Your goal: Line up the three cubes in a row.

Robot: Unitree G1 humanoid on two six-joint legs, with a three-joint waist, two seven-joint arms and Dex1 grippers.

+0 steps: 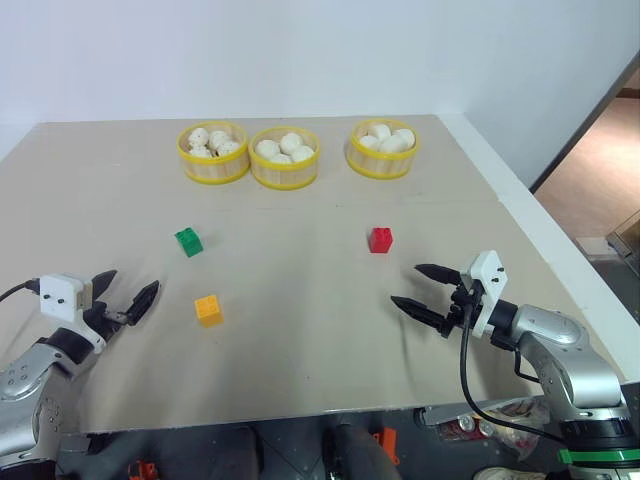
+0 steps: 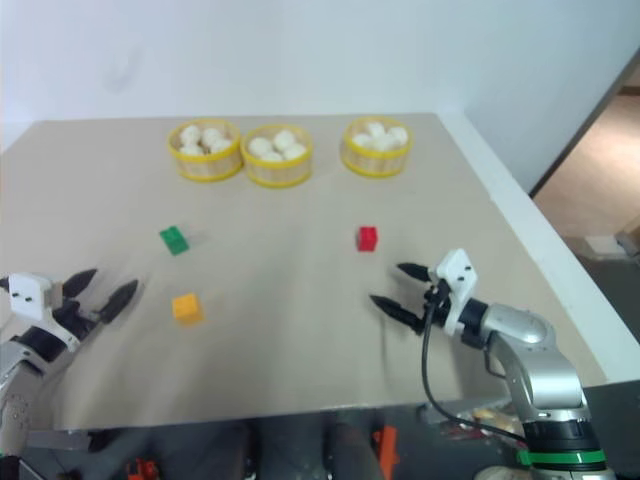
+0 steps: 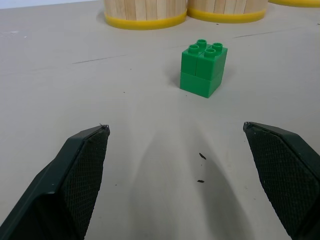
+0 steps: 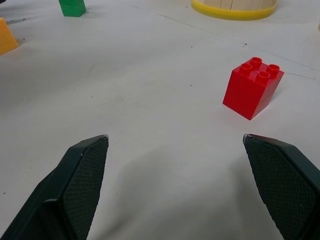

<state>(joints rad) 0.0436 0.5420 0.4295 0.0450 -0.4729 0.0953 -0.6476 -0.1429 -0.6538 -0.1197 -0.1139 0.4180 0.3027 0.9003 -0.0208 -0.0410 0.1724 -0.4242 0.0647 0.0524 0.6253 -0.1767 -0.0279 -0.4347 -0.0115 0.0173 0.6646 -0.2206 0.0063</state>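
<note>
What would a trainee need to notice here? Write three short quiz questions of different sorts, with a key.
1. True or false: the left pincer holds the green cube.
2. Which cube lies nearest the right pincer? A green, B red, C orange-yellow.
3. How many baskets of buns stand along the far side of the table?

Key:
1. False; both pincers are open and hold nothing.
2. B, the red cube; the orange-yellow cube lies nearer the left pincer.
3. Three.

Silver-grey arms; white wrist camera boxes; black cable; black-fingered right end effector [image 1: 427, 288]
</note>
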